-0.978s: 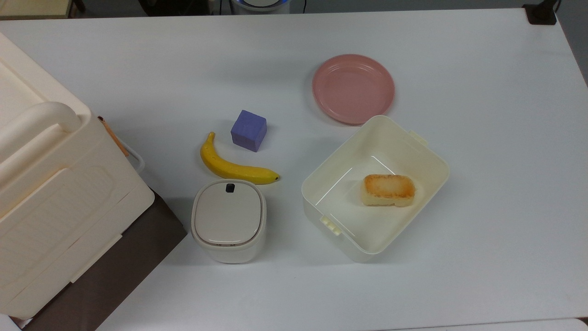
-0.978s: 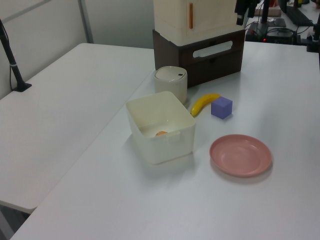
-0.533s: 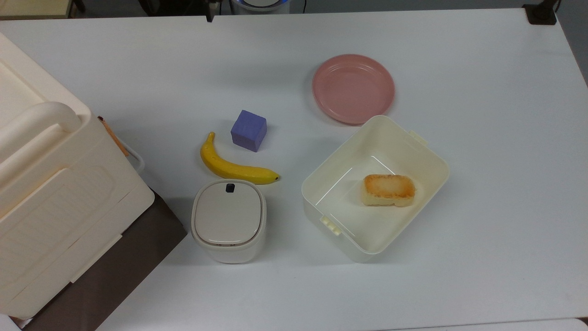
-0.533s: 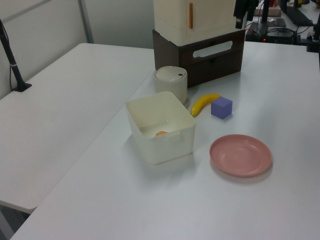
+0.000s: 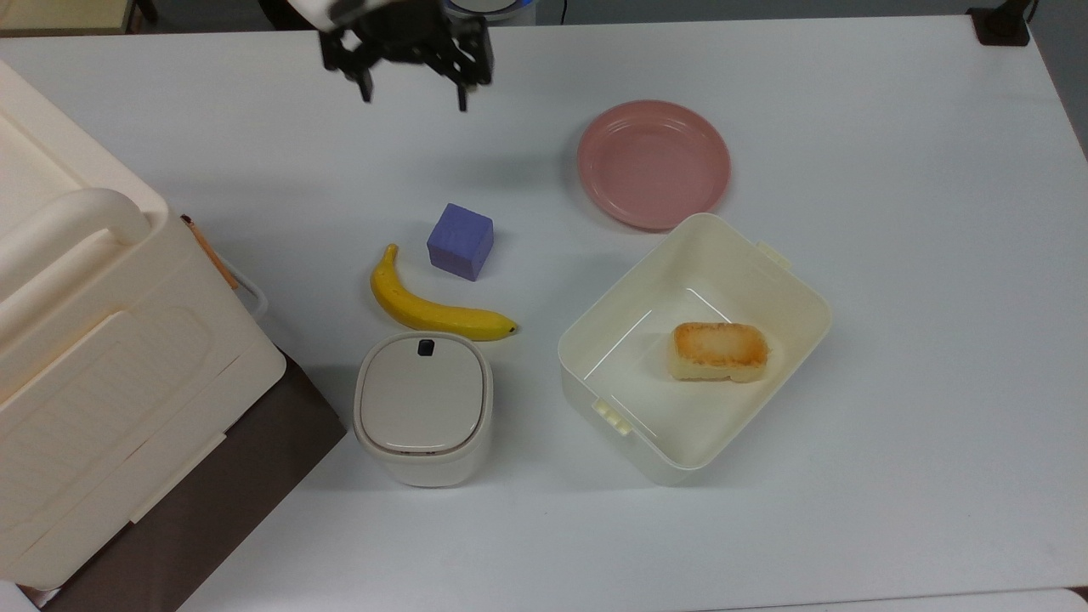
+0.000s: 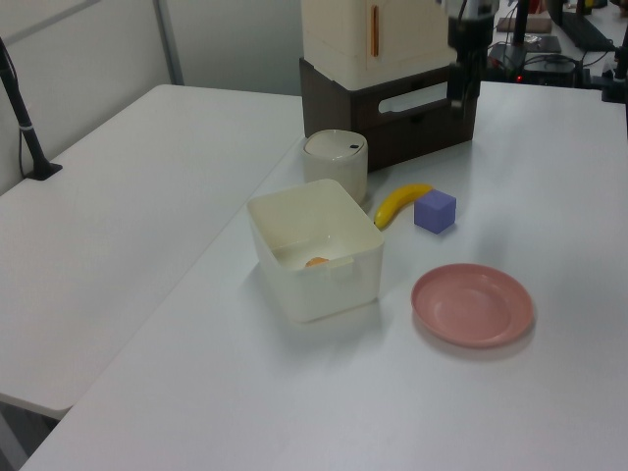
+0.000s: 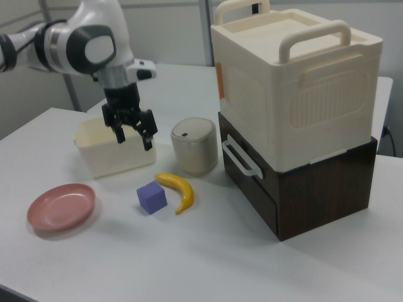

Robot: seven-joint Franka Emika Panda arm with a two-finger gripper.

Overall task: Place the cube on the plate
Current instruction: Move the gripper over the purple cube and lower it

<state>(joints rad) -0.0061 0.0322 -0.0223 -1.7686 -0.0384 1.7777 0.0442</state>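
The purple-blue cube [image 5: 460, 241] sits on the white table just above the banana [image 5: 433, 310] in the top view. It also shows in the left view [image 6: 435, 211] and the right view [image 7: 152, 198]. The salmon-pink plate [image 5: 654, 163] lies bare to the top view's right of the cube, seen too as a plate [image 6: 473, 304] [image 7: 61, 207] in the side views. My gripper [image 5: 414, 93] hangs open and holds nothing, above the table near the top view's upper edge, apart from the cube. In the right view the gripper [image 7: 133, 141] points down in front of the tub.
A cream rectangular tub [image 5: 578, 399] holds a toasted bread-like block [image 5: 718, 351] below the plate. A small lidded canister [image 5: 422, 406] stands under the banana. A large cream box on a brown drawer unit [image 5: 93, 357] fills the top view's left side.
My gripper has come into the top view from its upper edge and moved down toward the table. The cube, plate and other things have not moved.
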